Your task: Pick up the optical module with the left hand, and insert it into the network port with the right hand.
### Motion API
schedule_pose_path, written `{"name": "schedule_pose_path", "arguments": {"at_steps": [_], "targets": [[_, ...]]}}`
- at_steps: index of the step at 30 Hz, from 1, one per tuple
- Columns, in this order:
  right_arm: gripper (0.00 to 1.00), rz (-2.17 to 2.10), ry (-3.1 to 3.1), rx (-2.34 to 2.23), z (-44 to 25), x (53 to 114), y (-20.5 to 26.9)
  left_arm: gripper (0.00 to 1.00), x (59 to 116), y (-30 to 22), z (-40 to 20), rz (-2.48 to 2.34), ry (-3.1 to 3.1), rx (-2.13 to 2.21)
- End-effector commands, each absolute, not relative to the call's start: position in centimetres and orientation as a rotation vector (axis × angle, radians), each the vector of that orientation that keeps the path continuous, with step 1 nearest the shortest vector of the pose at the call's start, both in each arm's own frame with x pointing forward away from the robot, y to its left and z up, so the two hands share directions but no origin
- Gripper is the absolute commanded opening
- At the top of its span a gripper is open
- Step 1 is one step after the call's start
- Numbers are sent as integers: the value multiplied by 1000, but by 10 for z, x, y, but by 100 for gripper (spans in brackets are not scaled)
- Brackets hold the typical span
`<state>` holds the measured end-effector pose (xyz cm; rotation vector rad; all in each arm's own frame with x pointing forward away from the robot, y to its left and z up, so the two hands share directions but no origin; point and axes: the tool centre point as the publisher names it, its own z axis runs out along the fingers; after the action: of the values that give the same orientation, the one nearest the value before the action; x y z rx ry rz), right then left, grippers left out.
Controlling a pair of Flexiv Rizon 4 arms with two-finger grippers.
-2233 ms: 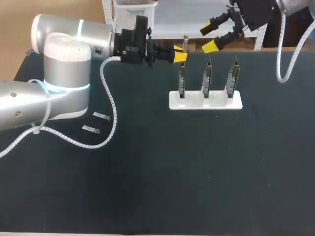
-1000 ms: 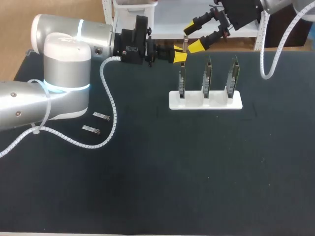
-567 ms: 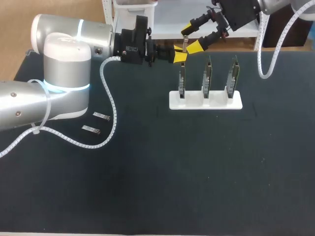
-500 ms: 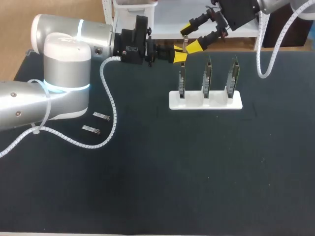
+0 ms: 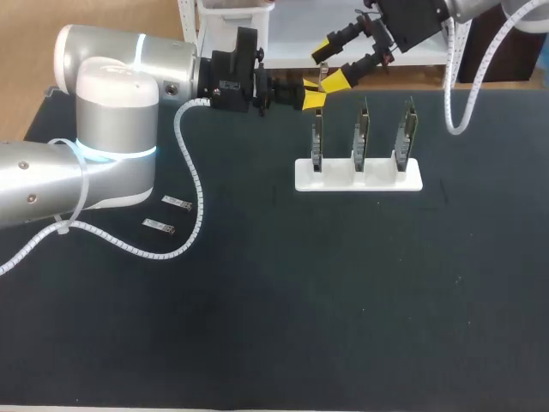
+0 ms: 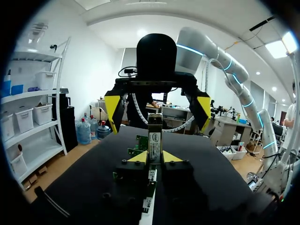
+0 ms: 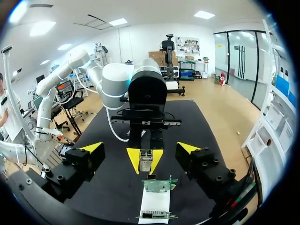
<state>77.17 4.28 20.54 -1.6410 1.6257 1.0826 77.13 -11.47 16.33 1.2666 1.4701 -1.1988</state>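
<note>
Handover stage: my left hand (image 5: 310,96) stays closed on the optical module (image 5: 322,77), upright over the table's (image 5: 343,300) far edge. My right hand (image 5: 329,65), fingers spread, has swung in from the right until its tips flank the module's free end, so I judge the transfer grip comes next. The left wrist view shows clear gaps beside the module, and both wrist views show the network cards (image 7: 159,183) in their white holder (image 7: 153,206) near it.

Head view high behind, looking down; wrist views close, facing each other across optical module (image 6: 154,136)
</note>
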Motion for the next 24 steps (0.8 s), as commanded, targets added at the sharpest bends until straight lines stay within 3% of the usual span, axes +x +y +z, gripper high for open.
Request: {"name": "schedule_pose_path", "arguments": {"at_steps": [1, 2, 24], "targets": [[47, 1080, 1624, -1640, 206, 770, 43, 0, 769, -114, 163, -1193, 1470, 1261], [0, 1080, 1622, -1641, 206, 770, 43, 0, 769, -114, 163, -1193, 1470, 1261], [0, 1077, 1609, -1655, 209, 766, 48, 0, 769, -114, 163, -1193, 1470, 1261]]}}
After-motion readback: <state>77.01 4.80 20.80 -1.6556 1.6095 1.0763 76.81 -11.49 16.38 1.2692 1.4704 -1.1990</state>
